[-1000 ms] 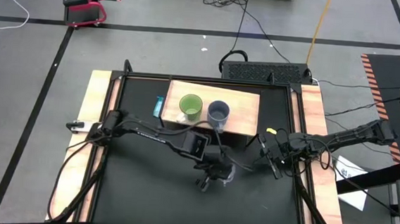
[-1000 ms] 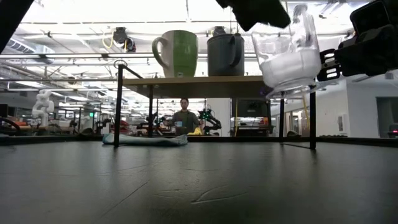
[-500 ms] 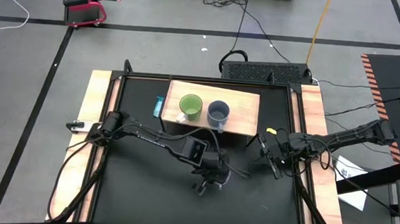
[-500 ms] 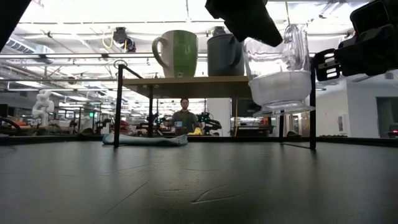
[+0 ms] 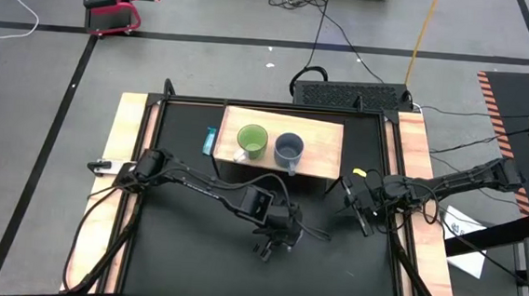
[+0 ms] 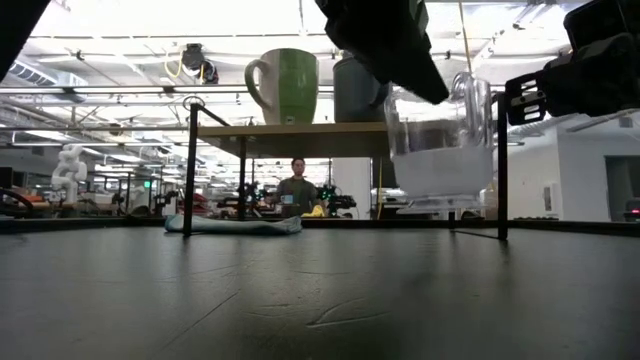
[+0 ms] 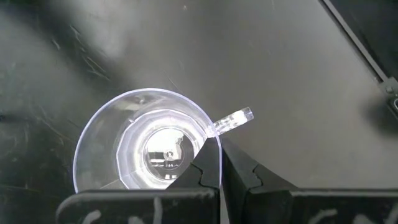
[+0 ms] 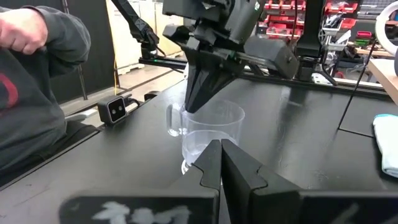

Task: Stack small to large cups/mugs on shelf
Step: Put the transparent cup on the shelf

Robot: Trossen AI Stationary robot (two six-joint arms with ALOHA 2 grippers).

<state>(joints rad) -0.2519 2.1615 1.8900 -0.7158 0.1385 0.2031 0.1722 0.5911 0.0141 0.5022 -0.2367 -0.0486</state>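
Note:
On the tan shelf [image 5: 321,138] at the table's far side stand the lime-green mug [image 5: 252,142] and the grey-blue mug [image 5: 289,150], side by side on their bases. In front of the shelf, low over the black tabletop, my left gripper [image 7: 219,171] is shut on the clear glass cup [image 6: 440,150]. The same cup [image 8: 211,130] shows in the right wrist view, beneath the left arm. At the table's right side my right gripper [image 5: 364,216] waits shut and level, touching nothing. My left gripper pinches the glass cup's rim [image 7: 216,138] right beside the handle [image 7: 231,120], with one finger inside the cup and the other outside. The fingers slant down from above. The cup hangs upright, mouth up, its base a little clear of the tabletop.
A blue and white cloth [image 5: 209,142] lies on the tabletop at the shelf's left end. The shelf's dark legs [image 6: 190,165] stand behind the cup. A person's sleeve [image 8: 31,99] shows past the table's edge. Bare tabletop [image 5: 192,255] lies near and left of the left gripper.
My left gripper has gone down and a little toward the table's left and near edges, still shut on the glass cup. The cup has come down from the height of the shelf top to just above the tabletop and now hangs upright.

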